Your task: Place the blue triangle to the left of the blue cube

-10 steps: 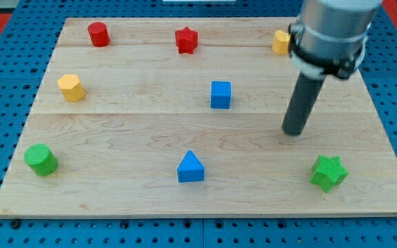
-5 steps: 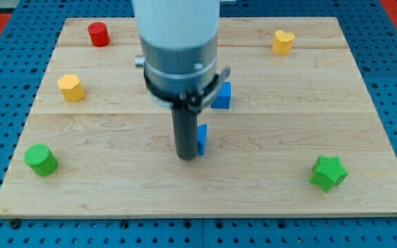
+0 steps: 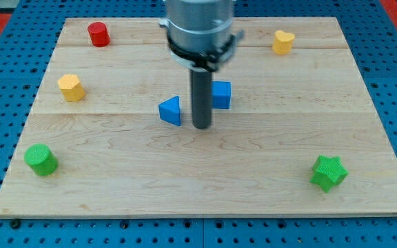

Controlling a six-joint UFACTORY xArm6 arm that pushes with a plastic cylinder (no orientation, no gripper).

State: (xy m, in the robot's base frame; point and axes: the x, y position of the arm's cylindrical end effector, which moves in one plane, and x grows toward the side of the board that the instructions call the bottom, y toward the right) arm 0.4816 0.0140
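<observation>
The blue triangle [image 3: 171,110] lies on the wooden board [image 3: 198,172] near its middle, to the view's left of the blue cube [image 3: 221,94] and slightly lower. My tip [image 3: 200,127] rests on the board between them, just right of the triangle and below-left of the cube. The rod covers the cube's left edge. A small gap shows between the tip and the triangle.
A red cylinder [image 3: 98,34] sits at the top left, a yellow hexagon [image 3: 71,87] at the left, a green cylinder [image 3: 41,159] at the bottom left, a yellow heart [image 3: 283,41] at the top right, a green star [image 3: 328,172] at the bottom right.
The blue triangle has moved up and to the left, from the lower middle to beside the cube. My tip swung from the right side across to the middle.
</observation>
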